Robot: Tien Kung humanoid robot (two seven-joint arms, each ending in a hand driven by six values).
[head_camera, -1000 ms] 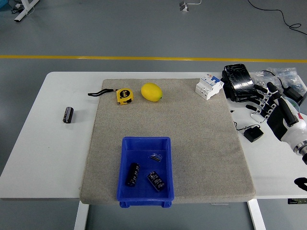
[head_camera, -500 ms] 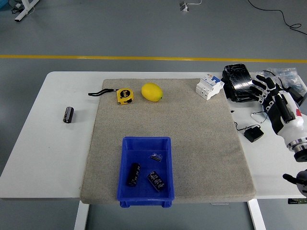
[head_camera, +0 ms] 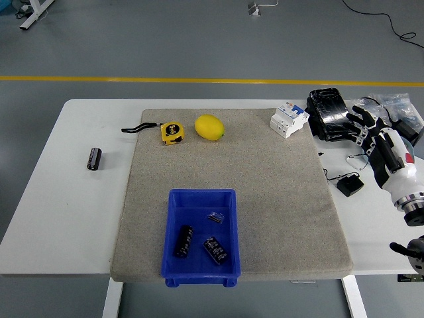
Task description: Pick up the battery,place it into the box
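Right hand (head_camera: 379, 142) over the right edge of the table (head_camera: 66, 199), fingers spread and loose, holding nothing. Drifted a little toward the far side within the last second, now hovering just beside the black pack (head_camera: 329, 112) and above the tangle of cables there. Left hand nowhere in sight.

One battery (head_camera: 95, 159) lying on its side on bare tabletop at the far left, well apart from the grey mat (head_camera: 278, 199) and untouched. Blue box (head_camera: 201, 237) sitting at the near edge of the mat, already holding two batteries (head_camera: 199, 245) and a small clip-like piece (too small to name with certainty).

Further back on the mat: yellow tape measure (head_camera: 172, 132) with its black strap, lemon (head_camera: 209, 127) just beside it, white switch block (head_camera: 289, 118) at the far right corner. Small black adapter (head_camera: 349, 185) off the mat, near the right hand.

Judging by the slight drift and the empty fingers, likely idle hovering, not an approach. Remaining battery on the opposite side, so probably out of easy reach for this hand; next pick seemingly a job for the left arm.
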